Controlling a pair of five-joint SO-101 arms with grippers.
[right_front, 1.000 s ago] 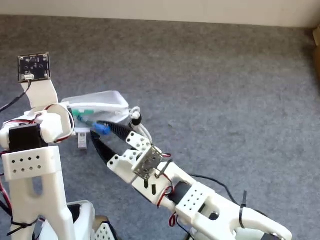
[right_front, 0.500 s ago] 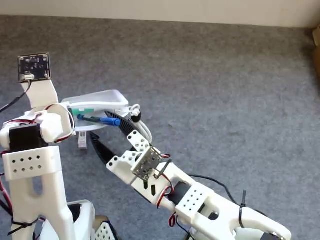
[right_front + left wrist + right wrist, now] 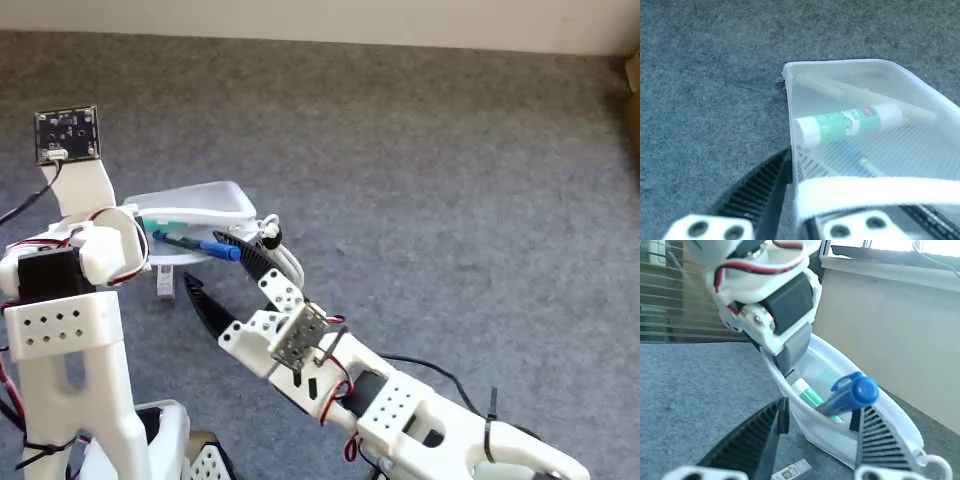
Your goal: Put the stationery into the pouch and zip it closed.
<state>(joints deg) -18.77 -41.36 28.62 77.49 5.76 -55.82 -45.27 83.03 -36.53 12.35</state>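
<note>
Left fingers apparently pinching pouch rim, right fingers spread wide, blue pen half inside pouch

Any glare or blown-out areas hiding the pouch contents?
Right wrist view: the bright window behind is blown out, yet the pouch and blue pen read clearly. Left wrist view: even light, glue stick shows through the pouch wall. High view: no glare on the grey carpet.
</note>
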